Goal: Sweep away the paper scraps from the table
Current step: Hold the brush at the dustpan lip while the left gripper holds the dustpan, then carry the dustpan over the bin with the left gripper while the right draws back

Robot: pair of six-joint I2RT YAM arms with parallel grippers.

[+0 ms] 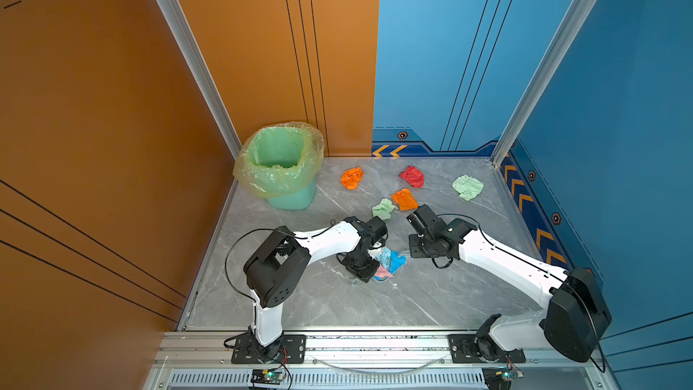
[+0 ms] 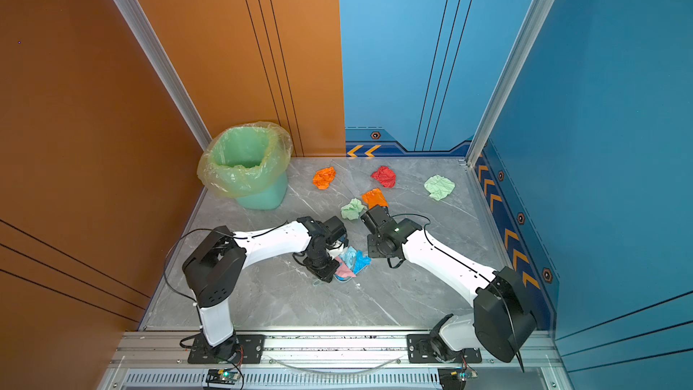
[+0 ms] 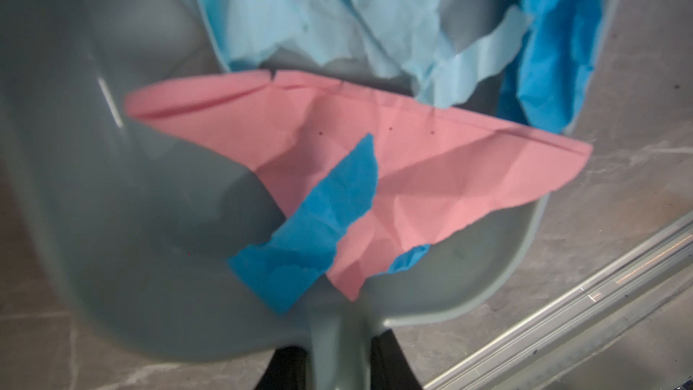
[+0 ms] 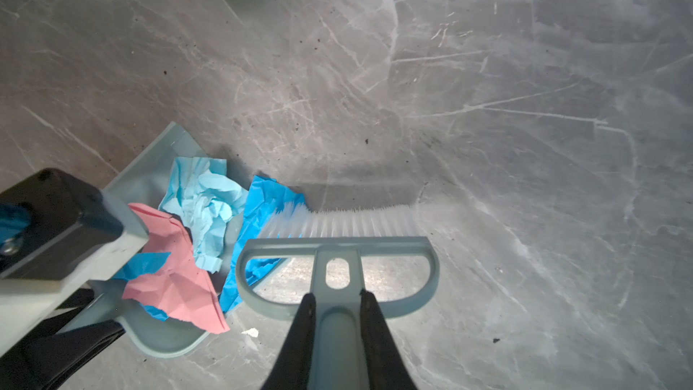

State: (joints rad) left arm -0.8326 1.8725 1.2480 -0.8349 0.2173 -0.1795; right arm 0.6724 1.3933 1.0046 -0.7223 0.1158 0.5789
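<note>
my right gripper (image 4: 339,302) clamping the brush (image 4: 337,245), left gripper (image 3: 337,365) pinching the dustpan (image 3: 112,219) handle, I'm seeing pink and blue paper scraps (image 4: 176,275) sitting in the pan, bristles (image 4: 337,219) touching one, more lying far across the table (image 1: 337,305)

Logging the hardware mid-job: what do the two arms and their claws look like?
The left arm and right arm share white link shells, bulky black joint housings and a thin, looping black cable. Black base plates bolt them to the aluminium rail. The right claw has two slim, tapering black fingers; the left claw shows only dark finger edges.
</note>
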